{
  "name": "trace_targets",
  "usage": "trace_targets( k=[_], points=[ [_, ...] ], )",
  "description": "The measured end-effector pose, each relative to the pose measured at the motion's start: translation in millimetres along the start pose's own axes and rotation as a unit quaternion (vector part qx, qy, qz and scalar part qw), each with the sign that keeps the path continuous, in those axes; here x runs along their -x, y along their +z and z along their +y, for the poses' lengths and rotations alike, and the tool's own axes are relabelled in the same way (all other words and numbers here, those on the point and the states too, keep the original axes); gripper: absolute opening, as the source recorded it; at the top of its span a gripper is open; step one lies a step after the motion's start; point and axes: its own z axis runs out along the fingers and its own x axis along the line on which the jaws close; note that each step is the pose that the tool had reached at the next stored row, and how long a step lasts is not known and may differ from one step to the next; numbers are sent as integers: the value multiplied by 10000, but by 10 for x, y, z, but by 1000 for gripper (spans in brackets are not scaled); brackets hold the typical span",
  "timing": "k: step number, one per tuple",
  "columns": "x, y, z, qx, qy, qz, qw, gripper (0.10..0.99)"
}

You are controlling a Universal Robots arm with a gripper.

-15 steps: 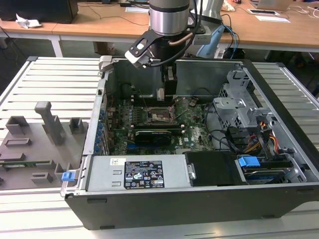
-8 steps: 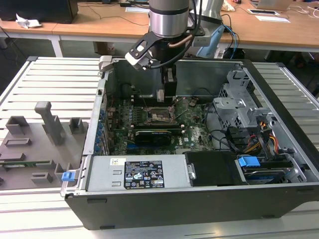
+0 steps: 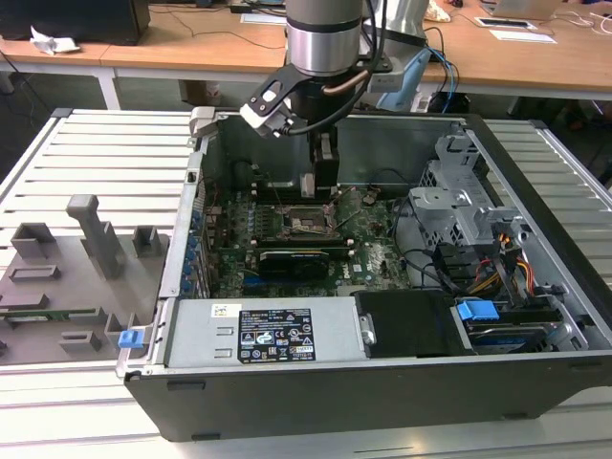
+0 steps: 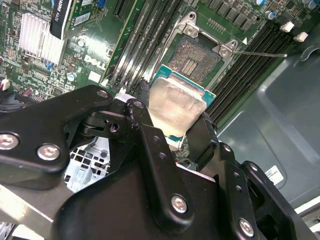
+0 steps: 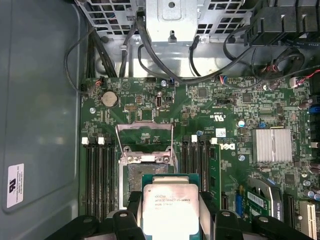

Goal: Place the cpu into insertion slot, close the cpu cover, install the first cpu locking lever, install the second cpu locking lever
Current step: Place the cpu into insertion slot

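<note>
My gripper (image 3: 323, 184) hangs inside the open computer case, just above the motherboard's insertion slot (image 3: 308, 222). It is shut on the cpu (image 5: 170, 207), a small square chip with a pale metal top and green edge, gripped on two opposite sides in both wrist views. The cpu (image 4: 176, 102) hovers beside the bare insertion slot (image 4: 197, 55), tilted slightly and not seated. The cpu cover (image 5: 145, 131), a thin metal frame, is swung back open beyond the insertion slot (image 5: 142, 175). A thin wire locking lever (image 4: 260, 54) sticks out to one side, unlatched.
Memory slots (image 5: 97, 175) flank the socket closely. A black card (image 3: 292, 260), the power supply (image 3: 258, 335), a drive cage (image 3: 459, 206) and cables (image 5: 150, 55) surround the board. A finned heatsink (image 5: 272, 145) sits nearby. A grey fixture tray (image 3: 67, 277) lies at the exterior view's left.
</note>
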Motion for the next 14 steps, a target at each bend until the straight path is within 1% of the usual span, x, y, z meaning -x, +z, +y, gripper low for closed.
trace_targets(
  k=[14],
  points=[
    [1,45,-4,0,0,0,10000,537]
  ],
)
